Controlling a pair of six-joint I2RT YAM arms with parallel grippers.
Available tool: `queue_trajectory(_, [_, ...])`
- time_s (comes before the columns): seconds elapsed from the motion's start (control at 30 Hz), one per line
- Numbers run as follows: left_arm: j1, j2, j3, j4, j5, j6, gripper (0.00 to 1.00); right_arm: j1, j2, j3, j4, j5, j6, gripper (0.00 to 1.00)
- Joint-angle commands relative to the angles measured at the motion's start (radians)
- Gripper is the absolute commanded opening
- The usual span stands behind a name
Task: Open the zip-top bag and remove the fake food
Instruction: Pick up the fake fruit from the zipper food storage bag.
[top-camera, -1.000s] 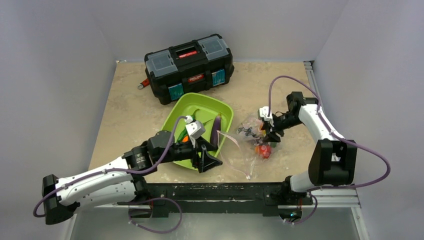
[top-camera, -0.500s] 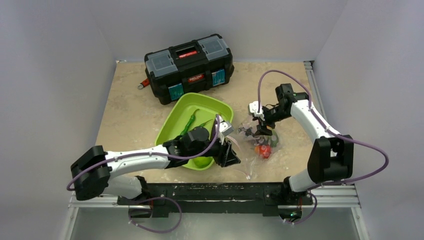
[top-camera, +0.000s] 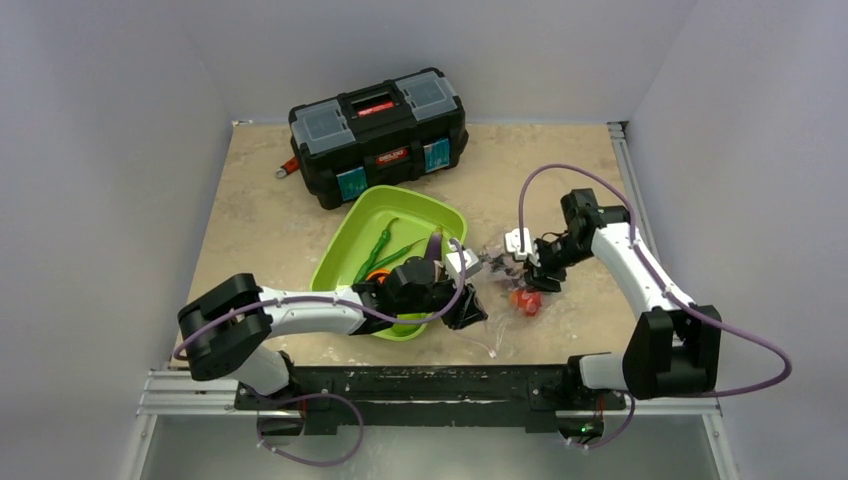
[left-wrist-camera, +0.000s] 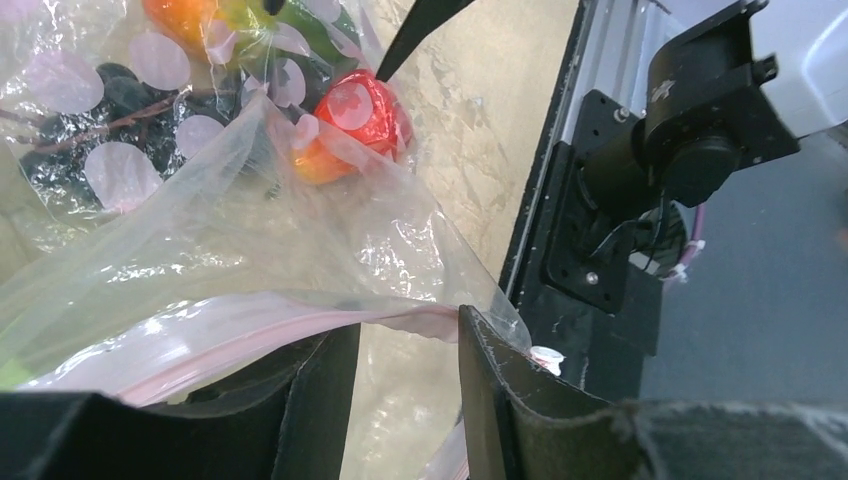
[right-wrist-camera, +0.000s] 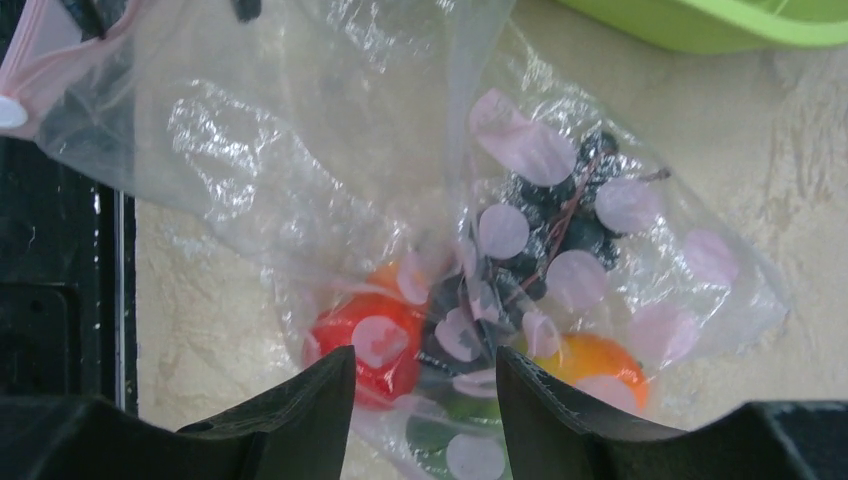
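Enclosure: three plain walls, pale grey-lilac, matte. Left wall (top-camera: 100, 150), back wall (top-camera: 450, 40) and right wall (top-camera: 760, 150) meet at straight seams. No window in view.

Table (top-camera: 270, 230): beige top with a marbled stone pattern, and it fills the space between the walls. A metal rail (top-camera: 625, 160) runs along its right edge. A black beam (top-camera: 430, 385) lies across the near edge on a silver frame (top-camera: 200, 400).

Floor (top-camera: 450, 450): smooth grey, seen below the near edge.

Toolbox (top-camera: 378, 135): black, lid shut, at the back of the table.

Light: even and diffuse, with soft shadows.
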Motion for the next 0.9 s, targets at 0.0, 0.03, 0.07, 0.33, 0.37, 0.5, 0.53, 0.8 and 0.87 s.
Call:
queue_trajectory(0.0, [-0.009,0.035,0.004,0.082,-0.002,0.193,0.39,-0.031,-0.038,-0.047,-0.06,0.086,-0.054,0.52])
queue_trajectory(0.03, [-0.01,0.044,0.004,0.087,0.001,0.218,0.39,-0.032,-0.048,-0.068,-0.047,0.099,-0.065,0.52])
queue_trajectory(0.07, [-0.011,0.054,0.003,0.094,0.012,0.243,0.39,-0.032,-0.056,-0.088,-0.034,0.109,-0.081,0.53])
queue_trajectory(0.33, [-0.036,0.038,-0.108,0.236,0.012,0.397,0.4,-0.03,-0.042,-0.163,0.055,0.165,-0.206,0.63])
queue_trajectory(0.37, [-0.036,0.022,-0.134,0.269,0.012,0.404,0.42,-0.03,-0.041,-0.171,0.073,0.169,-0.216,0.65])
queue_trajectory(0.5, [-0.037,-0.071,-0.227,0.338,0.015,0.435,0.51,-0.029,-0.028,-0.179,0.096,0.174,-0.22,0.66])
queue_trajectory(0.53, [-0.037,-0.092,-0.238,0.33,0.017,0.45,0.52,-0.03,-0.026,-0.181,0.099,0.173,-0.219,0.66])
queue_trajectory(0.8, [-0.037,-0.111,-0.181,0.172,0.005,0.529,0.5,-0.03,-0.02,-0.18,0.113,0.154,-0.215,0.66])
queue_trajectory(0.87, [-0.036,-0.093,-0.156,0.167,-0.006,0.537,0.5,-0.03,-0.017,-0.182,0.118,0.16,-0.215,0.66])
